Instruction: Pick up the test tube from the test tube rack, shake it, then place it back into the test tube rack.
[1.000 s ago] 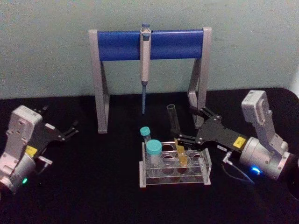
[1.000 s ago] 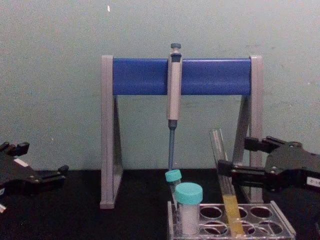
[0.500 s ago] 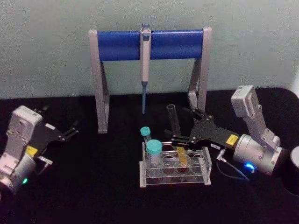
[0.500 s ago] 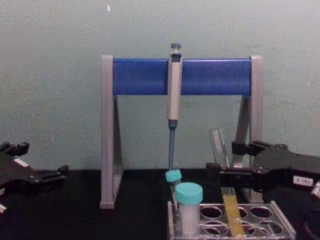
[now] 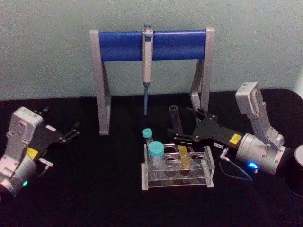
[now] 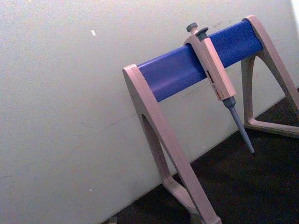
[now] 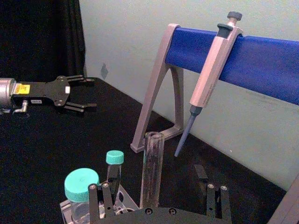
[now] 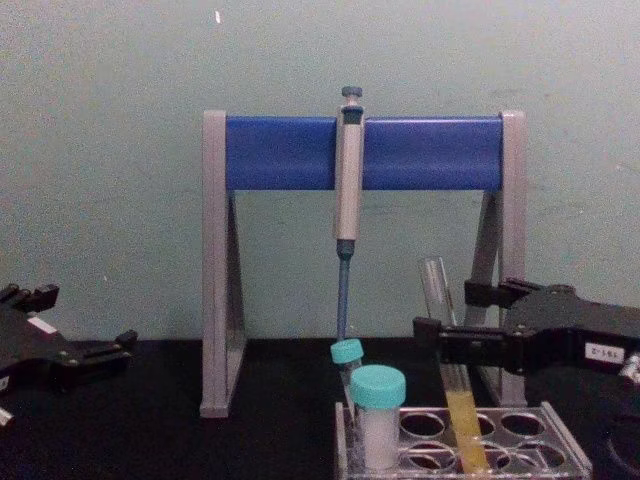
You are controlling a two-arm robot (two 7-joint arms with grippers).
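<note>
The test tube (image 5: 176,124) stands leaning in the clear test tube rack (image 5: 208,170), with yellow-orange liquid in its lower part (image 8: 462,430). My right gripper (image 5: 180,124) reaches in from the right and is open, one finger on each side of the tube's upper half. The chest view shows the right gripper (image 8: 445,314) at mid-height of the test tube (image 8: 437,285), above the test tube rack (image 8: 560,462). In the right wrist view the test tube (image 7: 152,163) rises between the two spread fingers (image 7: 101,199). My left gripper (image 5: 74,130) is parked open at the far left.
A grey-and-blue pipette stand (image 5: 118,46) holds a pipette (image 5: 147,56) behind the rack. Two teal-capped tubes (image 5: 155,150) stand in the rack's left holes. A dark round object (image 5: 298,175) sits at the right edge. The black table is bare in front.
My right gripper has moved left toward the rack, and its open fingers now flank the test tube. The tube, the rack and the left arm have not moved.
</note>
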